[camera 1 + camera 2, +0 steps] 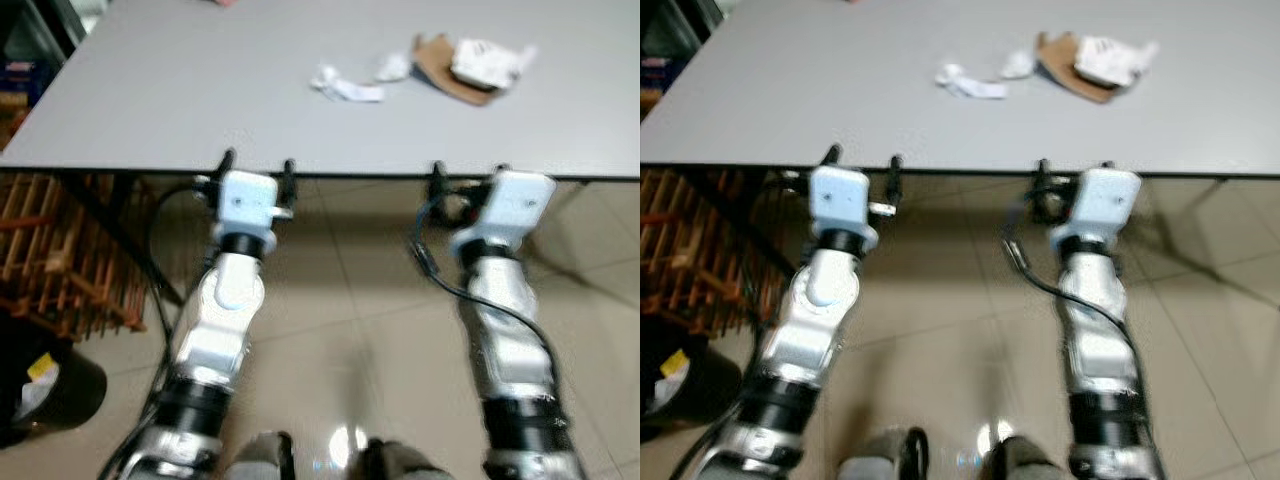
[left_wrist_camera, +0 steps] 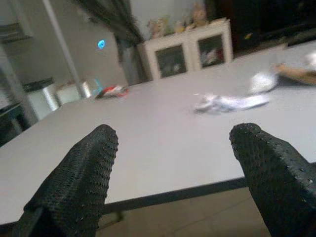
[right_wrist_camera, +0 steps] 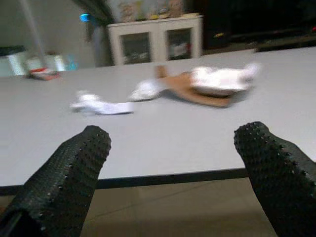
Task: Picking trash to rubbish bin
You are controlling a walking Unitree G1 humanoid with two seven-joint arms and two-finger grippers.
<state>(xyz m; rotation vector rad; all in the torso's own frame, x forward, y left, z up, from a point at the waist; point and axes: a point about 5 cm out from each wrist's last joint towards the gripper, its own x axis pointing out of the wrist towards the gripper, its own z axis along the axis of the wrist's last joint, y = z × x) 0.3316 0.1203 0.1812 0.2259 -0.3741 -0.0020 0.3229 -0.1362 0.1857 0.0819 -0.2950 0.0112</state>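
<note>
Left gripper (image 1: 257, 166) and right gripper (image 1: 468, 172) both spread open at grey table (image 1: 200, 110) edge, crumpled white tissue (image 1: 346, 85) and brown cardboard (image 1: 445, 72) well beyond, smooth tabletop between.

Home: glass-door cabinet (image 3: 155, 43), tiled floor (image 1: 350, 330)

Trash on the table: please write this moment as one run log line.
phase: approach | left gripper: open, at table edge | right gripper: open, at edge | crumpled tissue, brown paper: on table, untouched | bin: floor, robot's left
</note>
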